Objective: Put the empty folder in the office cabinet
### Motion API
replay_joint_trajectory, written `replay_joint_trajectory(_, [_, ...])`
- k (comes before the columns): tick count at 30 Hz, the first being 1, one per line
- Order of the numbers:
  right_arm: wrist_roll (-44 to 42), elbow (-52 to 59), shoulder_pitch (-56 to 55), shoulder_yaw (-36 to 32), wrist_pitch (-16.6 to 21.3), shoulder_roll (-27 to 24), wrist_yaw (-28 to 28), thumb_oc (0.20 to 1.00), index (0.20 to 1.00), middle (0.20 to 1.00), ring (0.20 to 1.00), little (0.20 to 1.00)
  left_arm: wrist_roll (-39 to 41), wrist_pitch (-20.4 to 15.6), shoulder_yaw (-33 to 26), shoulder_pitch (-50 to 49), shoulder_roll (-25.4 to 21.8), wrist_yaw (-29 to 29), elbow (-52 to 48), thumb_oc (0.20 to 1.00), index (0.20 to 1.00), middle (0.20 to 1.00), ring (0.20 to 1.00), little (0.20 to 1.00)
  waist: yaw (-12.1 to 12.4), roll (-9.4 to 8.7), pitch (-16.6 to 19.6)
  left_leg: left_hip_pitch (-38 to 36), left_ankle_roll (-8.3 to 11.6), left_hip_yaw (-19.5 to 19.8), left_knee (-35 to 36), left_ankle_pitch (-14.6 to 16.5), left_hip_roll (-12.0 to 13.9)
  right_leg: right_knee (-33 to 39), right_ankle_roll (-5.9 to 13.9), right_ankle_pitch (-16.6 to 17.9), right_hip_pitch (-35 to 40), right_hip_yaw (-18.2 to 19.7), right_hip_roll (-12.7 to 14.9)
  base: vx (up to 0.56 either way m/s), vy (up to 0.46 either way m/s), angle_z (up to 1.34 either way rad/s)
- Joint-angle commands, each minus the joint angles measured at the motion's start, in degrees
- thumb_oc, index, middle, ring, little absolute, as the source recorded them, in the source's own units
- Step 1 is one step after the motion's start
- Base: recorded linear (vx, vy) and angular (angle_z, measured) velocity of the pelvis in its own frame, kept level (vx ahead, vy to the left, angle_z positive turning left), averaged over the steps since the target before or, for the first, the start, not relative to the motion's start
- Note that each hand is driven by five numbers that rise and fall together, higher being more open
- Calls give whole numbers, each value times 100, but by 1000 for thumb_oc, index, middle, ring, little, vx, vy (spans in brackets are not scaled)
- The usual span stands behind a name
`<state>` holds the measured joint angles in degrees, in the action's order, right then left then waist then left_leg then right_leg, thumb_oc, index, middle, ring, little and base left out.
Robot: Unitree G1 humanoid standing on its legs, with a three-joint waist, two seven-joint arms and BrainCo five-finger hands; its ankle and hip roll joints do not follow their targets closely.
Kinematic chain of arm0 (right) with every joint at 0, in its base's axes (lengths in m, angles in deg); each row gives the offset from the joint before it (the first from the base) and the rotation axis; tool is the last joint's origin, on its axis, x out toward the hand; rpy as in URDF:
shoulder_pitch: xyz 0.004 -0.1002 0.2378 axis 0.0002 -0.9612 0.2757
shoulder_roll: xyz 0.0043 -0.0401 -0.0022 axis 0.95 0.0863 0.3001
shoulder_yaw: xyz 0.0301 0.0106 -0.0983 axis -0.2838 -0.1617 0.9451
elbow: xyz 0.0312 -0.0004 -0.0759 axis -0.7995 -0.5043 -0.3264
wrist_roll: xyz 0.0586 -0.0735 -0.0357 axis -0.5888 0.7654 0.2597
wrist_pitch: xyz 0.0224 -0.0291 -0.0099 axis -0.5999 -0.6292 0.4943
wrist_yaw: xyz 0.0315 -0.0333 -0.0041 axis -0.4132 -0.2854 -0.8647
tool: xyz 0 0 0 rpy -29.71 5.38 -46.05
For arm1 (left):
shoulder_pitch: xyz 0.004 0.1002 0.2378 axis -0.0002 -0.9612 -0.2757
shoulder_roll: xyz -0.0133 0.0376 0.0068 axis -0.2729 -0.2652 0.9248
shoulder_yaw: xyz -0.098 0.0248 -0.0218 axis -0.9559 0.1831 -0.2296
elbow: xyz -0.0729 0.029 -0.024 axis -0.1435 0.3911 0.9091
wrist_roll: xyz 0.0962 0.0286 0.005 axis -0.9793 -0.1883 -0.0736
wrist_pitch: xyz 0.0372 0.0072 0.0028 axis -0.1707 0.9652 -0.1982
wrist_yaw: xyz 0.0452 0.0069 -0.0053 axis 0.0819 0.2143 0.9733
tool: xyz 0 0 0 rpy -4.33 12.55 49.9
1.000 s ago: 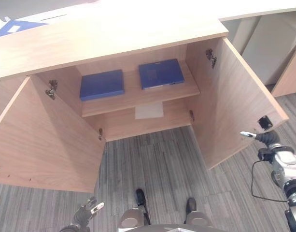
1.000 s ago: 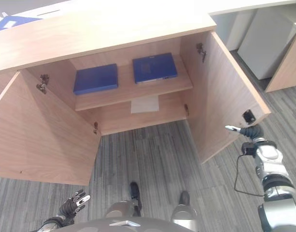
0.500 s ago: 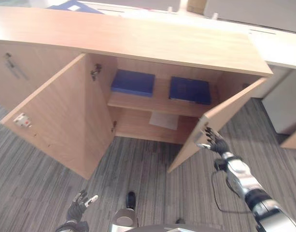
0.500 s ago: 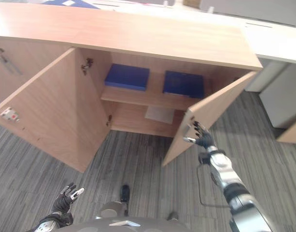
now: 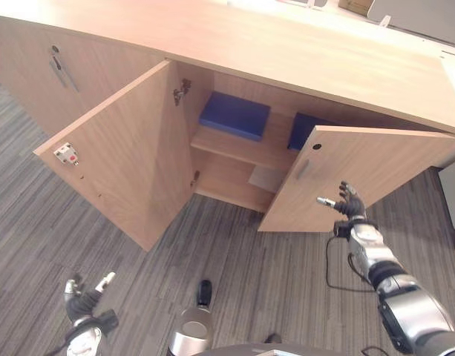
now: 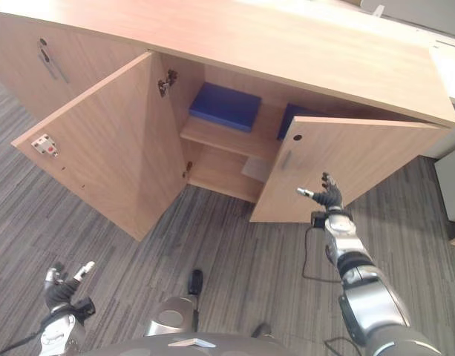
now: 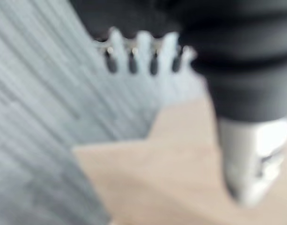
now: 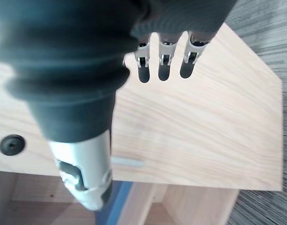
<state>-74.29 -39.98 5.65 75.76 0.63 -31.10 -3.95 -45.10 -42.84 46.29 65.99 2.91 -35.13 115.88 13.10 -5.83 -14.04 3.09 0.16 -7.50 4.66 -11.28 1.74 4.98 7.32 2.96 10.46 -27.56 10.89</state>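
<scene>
Office setting. Long low wood-laminate cabinet (image 5: 301, 67) with hinged doors (image 5: 123, 156), blue folders (image 5: 234, 115) lying flat on its inner shelf (image 5: 238, 148), grey striped carpet floor (image 5: 34, 222).

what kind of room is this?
Probably an office. A long wooden cabinet stands on grey striped carpet, both doors swung out, with blue folders lying flat on its shelf. The right hand is at the right door.

Right robot hand (image 5: 349, 205) reaches forward (fingers straight, thumb apart); left robot hand (image 5: 82, 303) hangs low, open.
</scene>
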Motion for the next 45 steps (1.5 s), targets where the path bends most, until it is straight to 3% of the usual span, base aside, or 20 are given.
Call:
replay_joint_trajectory(1, [-30,469,-560,71,83,-424,-367,1000,1000,1000,1000,1000,-438,-767,-14,-171,-136,913,-194,1000,1000,1000,1000,1000,120,334,188,-848,206,137,34,1184,227,2,130,84,-167,147,38,0,107,10])
replay_joint_trajectory(6, [551,838,-1995,347,-81,-13,-477,1000,1000,1000,1000,1000,-1002,-973,-716,-284,-513,1529,-704,1000,1000,1000,1000,1000,-105,158,56,-833,143,80,34,1207,234,2,203,167,-214,216,75,-22,158,4])
replay_joint_trajectory(12, [483,864,-2318,457,43,80,-463,1000,1000,1000,1000,1000,-1082,-882,-1125,-66,-1091,1875,-881,1000,1000,1000,1000,1000,-263,39,-192,-655,84,-59,-30,1239,261,-65,259,228,-477,389,95,-105,106,-3])
replay_joint_trajectory(14, [455,921,-2358,489,245,54,-470,1000,1000,1000,1000,1000,-1042,-700,-1271,177,-1482,1947,-868,1000,1000,1000,1000,1000,-378,-21,-393,-508,61,-149,-71,1245,285,-150,286,242,-696,533,95,-212,139,-21])
replay_joint_trajectory(19, [300,1059,-2275,514,474,-122,-490,1000,1000,1000,1000,1000,-785,-444,-1312,735,-2171,1741,-733,1000,1000,1000,1000,1000,-532,-168,-754,-156,22,-283,-299,1310,350,-297,293,261,-1067,755,78,-170,93,-5])
replay_joint_trajectory(22, [-18,1247,-2081,530,472,-313,-650,1000,1000,1000,1000,1000,-648,-26,-1341,1306,-2904,1618,-456,1000,1000,1000,1000,1000,-654,-351,-946,9,51,-361,-494,1522,461,-346,337,187,-1214,960,-32,-61,47,-13])
replay_joint_trajectory(27, [-109,1343,-1987,579,472,-398,-746,1000,1000,1000,1000,1000,-696,156,-1273,1666,-3281,1456,-233,1000,1000,1000,1000,1000,-725,-486,-1048,192,68,-408,-648,1579,525,-360,314,184,-1349,1074,-99,-62,10,-4])
replay_joint_trajectory(30, [-165,1404,-1894,639,447,-487,-835,1000,1000,1000,1000,1000,-728,298,-1166,1940,-3544,1141,-133,1000,1000,1000,1000,1000,-763,-591,-1145,315,75,-426,-750,1619,573,-371,298,192,-1451,1162,-167,-50,-12,-10])
replay_joint_trajectory(31, [-205,1464,-1854,702,430,-516,-842,1000,1000,1000,1000,1000,-682,453,-1030,2124,-3629,769,-110,1000,1000,1000,1000,1000,-798,-651,-1197,353,79,-448,-778,1631,601,-373,294,203,-1492,1203,-208,-66,-36,-8])
replay_joint_trajectory(34, [-277,1560,-1775,776,429,-534,-880,1000,1000,1000,1000,1000,-502,615,-649,2451,-3642,-12,-49,1000,1000,1000,1000,1000,-867,-726,-1242,358,79,-488,-787,1656,631,-373,298,210,-1537,1264,-272,-47,-46,3])
replay_joint_trajectory(36, [-317,1574,-1744,796,432,-547,-903,1000,1000,1000,1000,1000,-523,677,-512,2528,-3606,-177,-29,1000,1000,1000,1000,1000,-894,-732,-1238,346,79,-504,-791,1663,631,-367,300,212,-1539,1285,-283,-18,-27,-1])
replay_joint_trajectory(37, [-365,1542,-1694,801,469,-560,-956,1000,1000,1000,1000,1000,-882,775,-227,2621,-3484,-553,25,1000,1000,1000,1000,1000,-939,-728,-1222,307,78,-530,-788,1678,627,-363,302,217,-1538,1311,-292,18,-42,-6])
replay_joint_trajectory(40, [-440,1630,-1703,722,433,-590,-1113,1000,1000,1000,1000,1000,-828,758,199,2460,-3083,-748,-55,1000,1000,1000,1000,1000,-1016,-715,-1147,180,60,-607,-746,1683,592,-275,310,279,-1471,1381,-307,37,-57,-16])
replay_joint_trajectory(45, [-368,1802,-1899,571,437,-584,-1165,1000,1000,1000,1000,1000,-777,616,409,1997,-2452,-1155,-149,1000,1000,1000,1000,1000,-1206,-580,-937,-55,74,-764,-607,1622,565,-203,296,307,-1397,1533,-327,41,-27,-36])
